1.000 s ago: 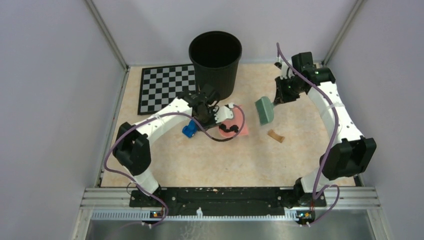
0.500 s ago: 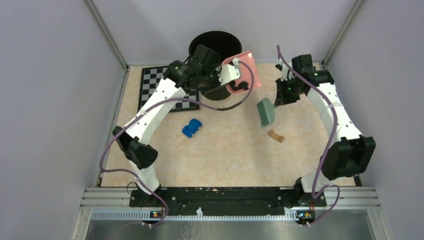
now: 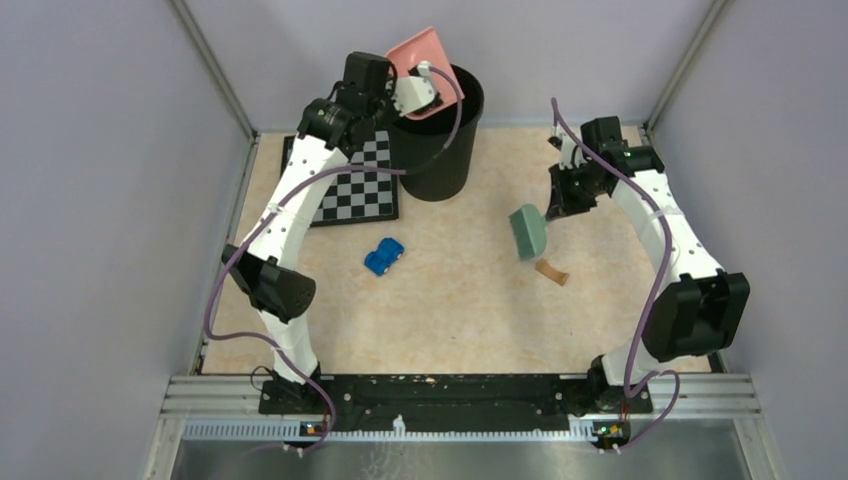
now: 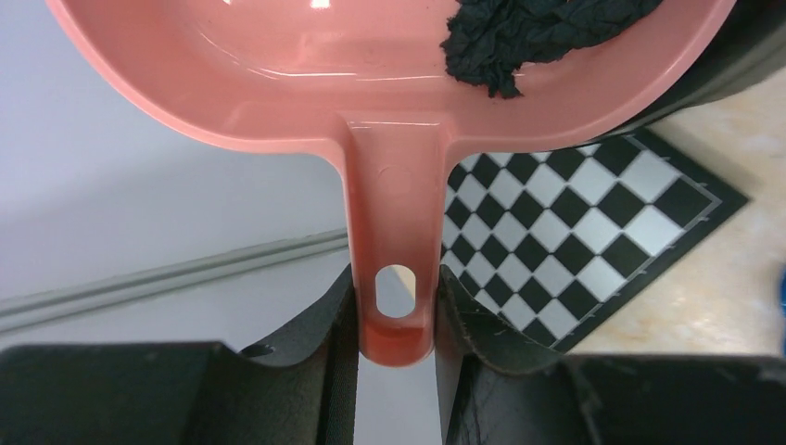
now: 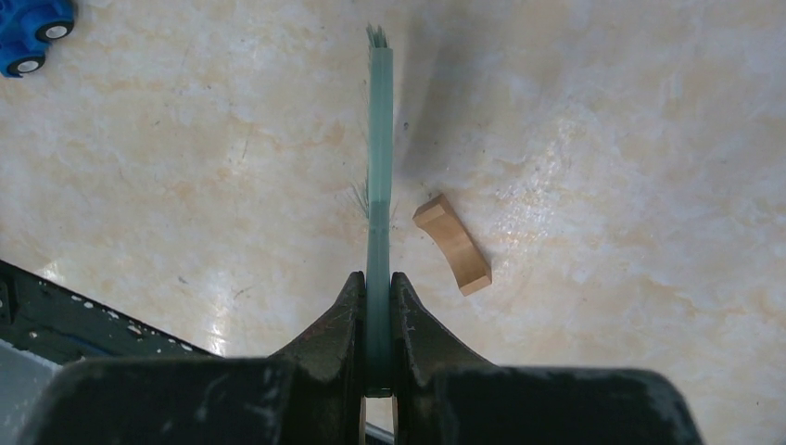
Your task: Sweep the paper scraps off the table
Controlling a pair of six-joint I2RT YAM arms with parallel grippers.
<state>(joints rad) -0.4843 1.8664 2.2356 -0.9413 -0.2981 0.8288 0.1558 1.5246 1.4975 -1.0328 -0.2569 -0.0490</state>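
Note:
My left gripper (image 3: 408, 92) is shut on the handle of the pink dustpan (image 3: 421, 50) and holds it tilted above the black bin's (image 3: 441, 150) back left rim. In the left wrist view the jaws (image 4: 394, 306) clamp the handle (image 4: 393, 213). A black crumpled paper scrap (image 4: 533, 37) lies in the pan. My right gripper (image 3: 555, 205) is shut on the grey-green brush (image 3: 528, 232), bristles low over the table (image 3: 470, 310). The right wrist view shows the brush (image 5: 378, 139) edge-on between the jaws (image 5: 378, 287). I see no loose scraps on the table.
A tan curved block (image 3: 551, 271) lies just in front of the brush, also in the right wrist view (image 5: 451, 243). A blue toy car (image 3: 384, 257) sits left of centre. The checkerboard mat (image 3: 345, 190) lies at the back left beside the bin.
My left arm has lifted the dustpan off the table, up and back to above the bin's rim. The right gripper with the brush has shifted slightly toward the front.

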